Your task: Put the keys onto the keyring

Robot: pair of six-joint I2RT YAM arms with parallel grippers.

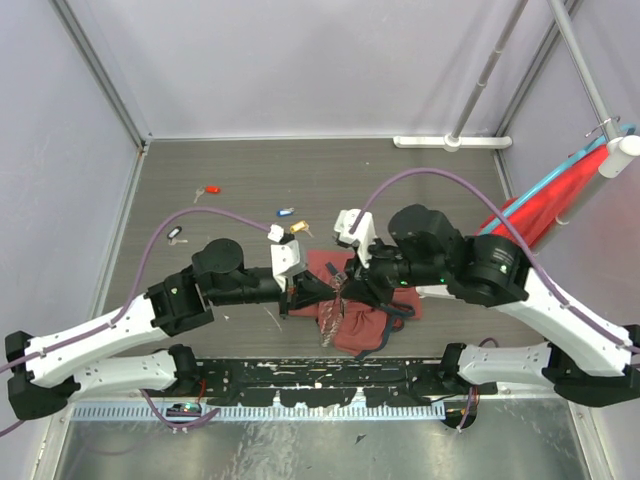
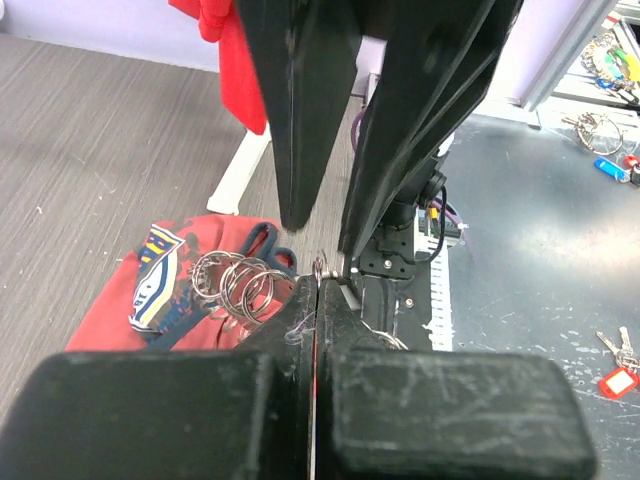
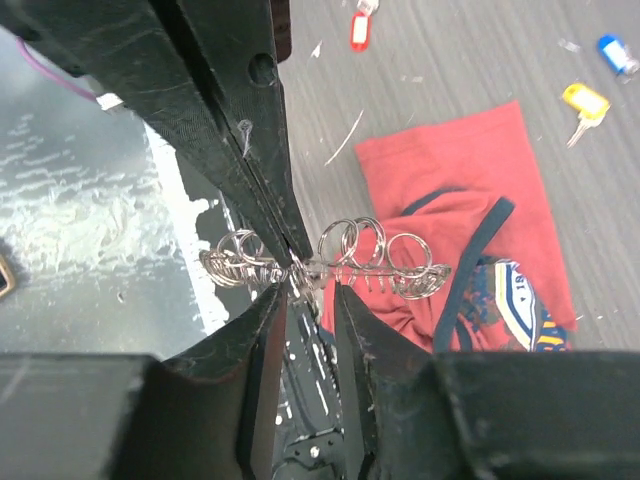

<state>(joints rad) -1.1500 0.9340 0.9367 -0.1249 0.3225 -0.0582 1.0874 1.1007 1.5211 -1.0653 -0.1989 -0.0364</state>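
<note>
The keyring (image 3: pixel 385 258), a thin wire hung with several silvery split rings, is held in the air over the dark-red bag (image 1: pixel 365 318). It also shows in the top view (image 1: pixel 333 308) and the left wrist view (image 2: pixel 235 280). My left gripper (image 2: pixel 318 272) is shut on its wire, and shows in the top view (image 1: pixel 318 290). My right gripper (image 3: pixel 308 295) is open, its fingertips either side of the wire just below the left gripper's tips. Loose keys lie on the table behind: red (image 1: pixel 212 189), blue (image 1: pixel 285 212), yellow (image 1: pixel 298 228) and a black one (image 1: pixel 176 234).
A red cloth on a pole (image 1: pixel 560 190) leans at the right wall. A black perforated strip (image 1: pixel 320 380) runs along the near edge. In the left wrist view more keys and tags (image 2: pixel 615 380) lie on the metal surface at right.
</note>
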